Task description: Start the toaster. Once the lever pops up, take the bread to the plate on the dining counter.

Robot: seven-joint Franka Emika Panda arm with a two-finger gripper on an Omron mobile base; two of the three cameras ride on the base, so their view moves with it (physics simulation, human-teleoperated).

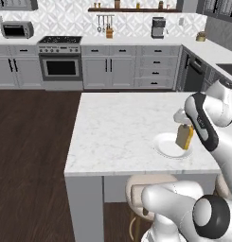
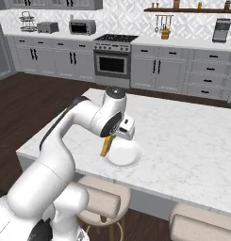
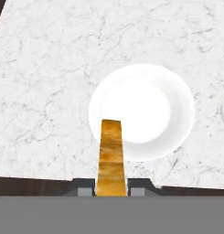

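We have the bread (image 3: 111, 157) clamped between our jaws, its long axis running straight out from them and hanging on edge over the near rim of the plate (image 3: 152, 114). The plate lies just ahead and below, on the dining worktop (image 1: 122, 132). Whether the slice already touches the rim we cannot quite tell. The bread is golden and rough-crusted; the plate smooth, round, white; the marble faintly veined.

Dark wood floor (image 1: 32, 142) runs to grey cabinets (image 1: 110, 71) along a patterned tile wall (image 1: 65, 23). A steel range (image 1: 60, 59), microwave (image 1: 17, 30), coffee machine (image 1: 158, 27), wall shelf (image 1: 131, 9) and cushioned stools (image 2: 103, 202) furnish the kitchen.
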